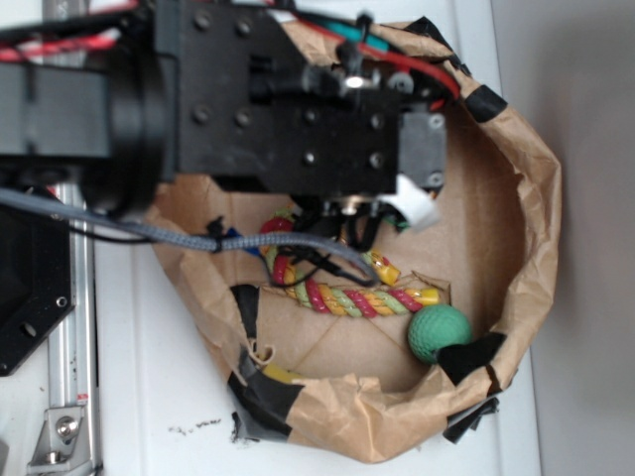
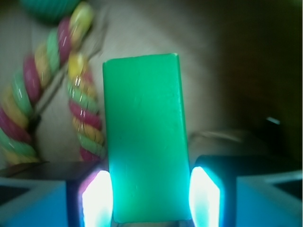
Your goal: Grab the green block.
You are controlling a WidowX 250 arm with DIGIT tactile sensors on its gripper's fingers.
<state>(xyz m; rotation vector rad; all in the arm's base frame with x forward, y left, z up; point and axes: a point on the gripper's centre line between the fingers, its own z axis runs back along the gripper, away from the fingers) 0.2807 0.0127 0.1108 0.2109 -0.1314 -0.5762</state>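
While the arm [image 1: 248,99] looms over the paper bag [image 1: 516,248], the rope toy [image 2: 28,104] lies just beside the green block [image 2: 144,137], which sits between the gripper [image 2: 150,196] pads — close against it, so a skewed squeeze could let the slab slip.

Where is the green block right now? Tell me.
In the wrist view, the green block stands between the gripper's two fingertips, just right of the rope toy; the exterior view hides it.
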